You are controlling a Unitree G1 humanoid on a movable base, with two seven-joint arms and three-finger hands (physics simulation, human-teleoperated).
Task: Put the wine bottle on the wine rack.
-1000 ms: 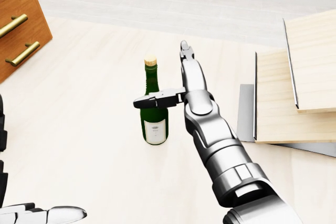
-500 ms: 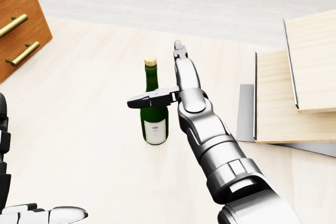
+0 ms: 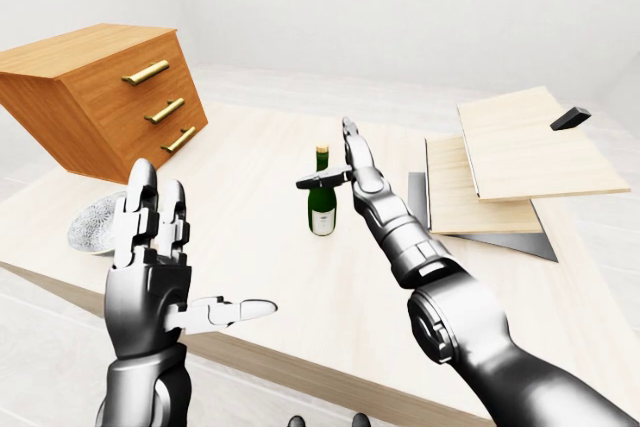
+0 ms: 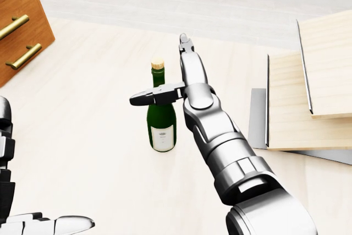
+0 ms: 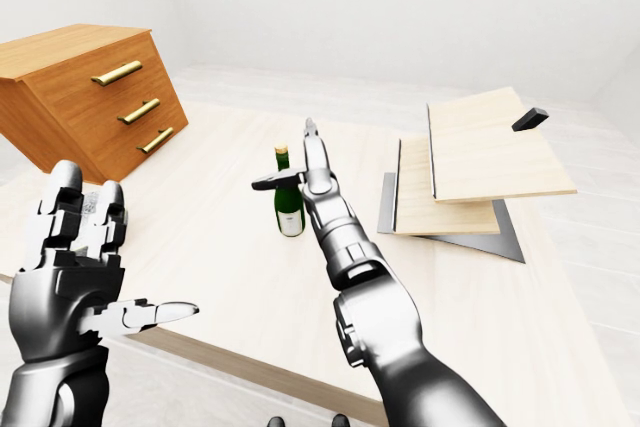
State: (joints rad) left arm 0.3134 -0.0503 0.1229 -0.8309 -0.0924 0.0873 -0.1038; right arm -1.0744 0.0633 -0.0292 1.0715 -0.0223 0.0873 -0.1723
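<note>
The wine bottle [image 4: 161, 115] stands upright on the desk [image 4: 88, 125], not yet gripped: the right hand [image 4: 176, 81] reaches just beside its neck with fingers spread, thumb crossing it, the left hand [image 3: 150, 257] hangs open well away, so lifting and racking all remain.

Green wine bottle [image 4: 161, 114] standing upright on the pale wood surface [image 4: 99, 136].

Dark green glass, white label low on its body, tan foil or cork cap at the neck. It stands near the surface's middle; stepped light-wood panels [image 3: 520, 162], possibly the wine rack, lie well apart toward the view's right.
</note>
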